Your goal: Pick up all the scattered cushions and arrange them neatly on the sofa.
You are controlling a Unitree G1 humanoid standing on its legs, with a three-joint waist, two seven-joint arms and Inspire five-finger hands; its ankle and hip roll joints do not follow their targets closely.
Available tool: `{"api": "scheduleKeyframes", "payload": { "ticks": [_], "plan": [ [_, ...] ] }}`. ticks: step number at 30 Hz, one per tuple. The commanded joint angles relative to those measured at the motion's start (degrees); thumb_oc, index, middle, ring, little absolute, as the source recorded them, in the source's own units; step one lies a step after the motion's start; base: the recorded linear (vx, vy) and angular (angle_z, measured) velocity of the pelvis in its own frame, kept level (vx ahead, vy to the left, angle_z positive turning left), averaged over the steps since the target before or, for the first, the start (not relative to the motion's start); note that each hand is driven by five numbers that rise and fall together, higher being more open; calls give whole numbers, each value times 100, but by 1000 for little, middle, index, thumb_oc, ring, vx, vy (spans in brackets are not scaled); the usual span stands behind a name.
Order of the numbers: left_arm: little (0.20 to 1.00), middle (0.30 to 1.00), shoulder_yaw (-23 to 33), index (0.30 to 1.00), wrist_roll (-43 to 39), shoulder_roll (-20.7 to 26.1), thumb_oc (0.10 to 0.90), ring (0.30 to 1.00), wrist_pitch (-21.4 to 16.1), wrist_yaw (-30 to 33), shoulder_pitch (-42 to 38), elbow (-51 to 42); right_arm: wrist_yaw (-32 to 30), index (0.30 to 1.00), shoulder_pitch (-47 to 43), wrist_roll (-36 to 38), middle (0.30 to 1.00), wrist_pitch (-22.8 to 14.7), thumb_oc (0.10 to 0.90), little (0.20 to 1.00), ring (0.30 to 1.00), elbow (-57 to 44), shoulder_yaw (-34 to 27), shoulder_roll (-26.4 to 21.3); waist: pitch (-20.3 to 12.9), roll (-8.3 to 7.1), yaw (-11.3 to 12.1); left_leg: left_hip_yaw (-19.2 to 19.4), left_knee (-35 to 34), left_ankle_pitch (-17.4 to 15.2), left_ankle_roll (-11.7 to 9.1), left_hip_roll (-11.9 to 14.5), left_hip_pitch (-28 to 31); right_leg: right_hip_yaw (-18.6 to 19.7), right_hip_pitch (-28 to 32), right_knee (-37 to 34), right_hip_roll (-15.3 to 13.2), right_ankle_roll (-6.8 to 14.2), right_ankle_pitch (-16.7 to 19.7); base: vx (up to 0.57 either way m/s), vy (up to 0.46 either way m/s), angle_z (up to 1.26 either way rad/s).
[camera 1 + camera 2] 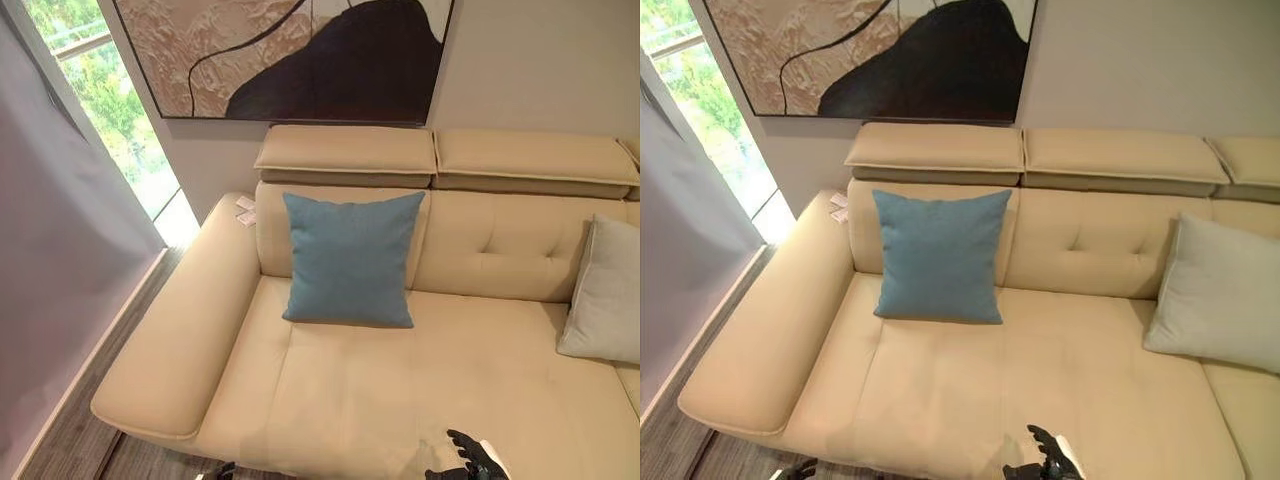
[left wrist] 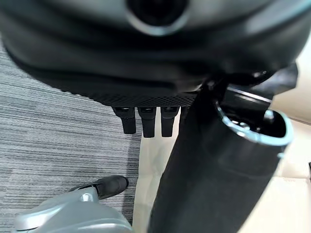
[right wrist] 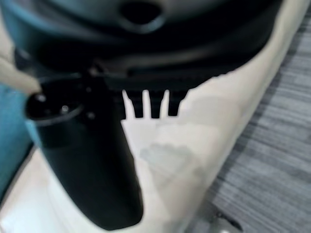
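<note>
A blue cushion (image 1: pixel 350 258) stands upright against the backrest on the left seat of the cream sofa (image 1: pixel 400 390). A light grey cushion (image 1: pixel 1225 295) leans on the backrest further right. My right hand (image 1: pixel 472 458) hovers low over the seat's front edge, open, holding nothing. In its wrist view the straight fingers (image 3: pixel 146 104) point over the cream seat, and the blue cushion (image 3: pixel 9 131) lies beyond the thumb. My left hand (image 2: pixel 148 121) hangs open and holds nothing, above the grey floor (image 2: pixel 58 131) by the sofa's front.
The sofa's wide left armrest (image 1: pixel 190 320) carries small white items (image 1: pixel 245 210) at its back end. A grey curtain (image 1: pixel 60 260) and a window (image 1: pixel 110 110) stand to the left. A large painting (image 1: pixel 300 55) hangs above the headrests.
</note>
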Motion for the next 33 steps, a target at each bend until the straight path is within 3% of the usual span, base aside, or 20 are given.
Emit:
{"api": "scheduleKeyframes", "payload": {
  "ticks": [1,2,5,7,9,10,13,16,19,21,23,26,27,30,32,33],
  "plan": [
    [900,900,54,900,111,287,800,900,-217,217,-414,-126,-161,900,-439,263,900,-230,800,900,900,-136,-9,-31,276,-540,54,175,891,-531,-193,-71,-365,29,293,22,-197,238,-698,-413,-63,34],
    [900,900,10,900,117,248,800,900,-228,212,-428,-165,-154,900,-519,277,900,-193,800,900,900,-104,38,-70,319,-661,46,165,1798,-985,-137,-145,-361,-4,142,22,-306,199,-535,-235,-12,22],
    [900,900,20,900,116,194,800,900,-239,192,-414,-114,-125,900,-544,315,900,-188,800,900,900,54,-14,-47,218,-718,-53,48,2361,-1180,-92,-199,-105,-68,-37,22,-392,215,-391,-171,33,-11],
    [900,900,21,900,112,168,800,900,-268,229,-427,-157,-105,900,-552,346,900,-163,800,900,900,130,-39,-22,120,-646,-149,-11,2383,-1247,-139,-123,311,-165,-175,22,-406,258,-297,-122,118,23],
    [900,900,-10,900,92,142,800,900,-288,256,-462,-168,-90,900,-568,421,900,-150,800,900,900,290,-82,9,85,-544,-240,-11,2022,-1285,-208,-53,746,-243,-296,22,-388,323,-181,-170,183,49],
    [900,900,-64,900,97,134,800,900,-294,302,-507,-209,-124,900,-608,488,900,-145,800,900,900,439,-118,43,88,-498,-282,-122,1634,-1426,-203,-150,861,-266,-445,31,-425,396,-37,-194,214,51],
    [900,900,-112,900,147,167,800,900,-294,324,-614,-165,-170,900,-735,534,900,-92,800,900,900,674,-180,132,114,-527,-317,-207,834,-1797,-25,-407,1112,-266,-737,76,-630,579,283,-240,261,29],
    [900,900,-95,900,189,180,800,900,-306,378,-684,-51,-218,900,-880,409,900,6,800,900,900,732,-162,168,321,-618,-209,-255,649,-1933,183,-749,993,-288,-995,90,-918,824,485,-370,243,4],
    [900,900,-39,900,221,203,800,900,-292,391,-680,-13,-230,900,-995,291,900,53,800,900,900,851,-125,166,436,-613,-140,-236,581,-1847,251,-818,929,-389,-1110,166,-1077,913,522,-262,133,5],
    [900,900,-77,900,291,274,800,900,-274,385,-769,53,-202,900,-1100,258,900,102,800,900,900,974,-69,158,631,-583,-117,-210,606,-1681,358,-822,740,-29,-1210,737,-1054,887,261,-423,162,-25],
    [900,900,-82,900,331,298,800,900,-272,376,-774,66,-192,900,-1083,268,900,98,800,900,900,1035,-68,159,602,-597,-84,-213,557,-1603,395,-864,666,49,-1144,898,-1038,823,166,-179,66,-12],
    [900,900,-104,900,349,325,800,900,-237,377,-760,114,-165,900,-1070,344,900,105,800,900,900,1244,-68,217,528,-542,13,-228,428,-1354,479,-831,512,199,-978,1624,-766,650,-292,-179,68,-17],
    [900,900,-86,900,344,344,800,900,-208,353,-749,176,-140,900,-1060,379,900,103,800,900,900,1379,-37,251,450,-502,96,-235,400,-1257,508,-763,420,234,-822,2097,-622,577,-623,-128,27,2],
    [900,900,-73,900,331,336,800,900,-186,332,-732,280,-129,900,-1065,407,900,106,800,900,900,1513,-16,335,299,-574,279,-171,380,-1164,468,-752,255,94,-346,1870,-614,533,-797,-107,-42,-4],
    [900,900,-74,900,331,338,800,900,-186,332,-731,280,-129,900,-1064,407,900,106,800,900,900,1513,-16,337,305,-575,278,-173,376,-1163,467,-752,265,91,-332,1860,-613,533,-794,-28,-56,-32],
    [900,900,-66,900,323,317,800,900,-176,349,-719,325,-128,900,-1058,463,900,108,800,900,900,1557,-9,371,179,-647,312,-116,298,-1107,440,-757,248,118,-104,1426,-575,530,-776,-3,-133,-30]
  ]
}}
